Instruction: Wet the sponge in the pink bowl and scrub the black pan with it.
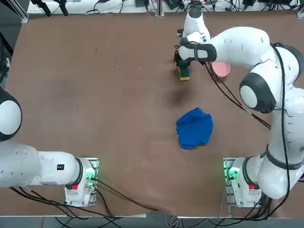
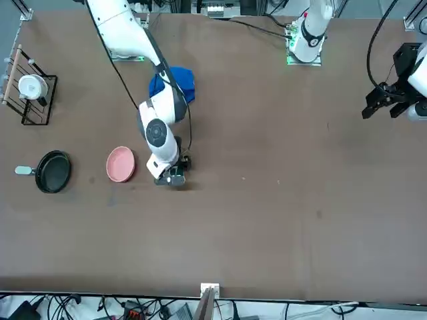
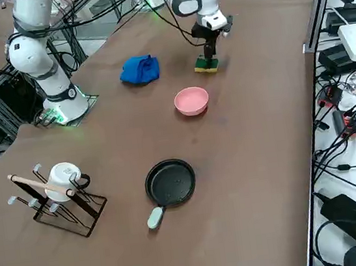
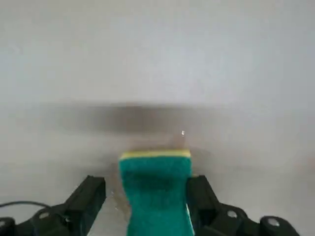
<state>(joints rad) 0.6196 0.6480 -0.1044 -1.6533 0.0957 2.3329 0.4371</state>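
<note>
The sponge [image 1: 184,72] [image 3: 206,66], green on top with a yellow underside, is up off the brown table. My right gripper [image 1: 182,62] [image 3: 209,51] [image 4: 146,183] stands over it, open, one finger on each side of the sponge [image 4: 155,191]; a gap shows on one side. The pink bowl [image 1: 221,69] [image 2: 121,164] [image 3: 191,100] sits a short way from the sponge. Beyond the bowl lies the black pan [image 2: 53,171] [image 3: 171,182] with its light handle; the arm hides it in the top view.
A crumpled blue cloth [image 1: 194,128] [image 3: 139,70] lies between the sponge and the arm's base. A wire rack holding a white mug [image 2: 30,90] [image 3: 57,188] stands near the pan's side of the table.
</note>
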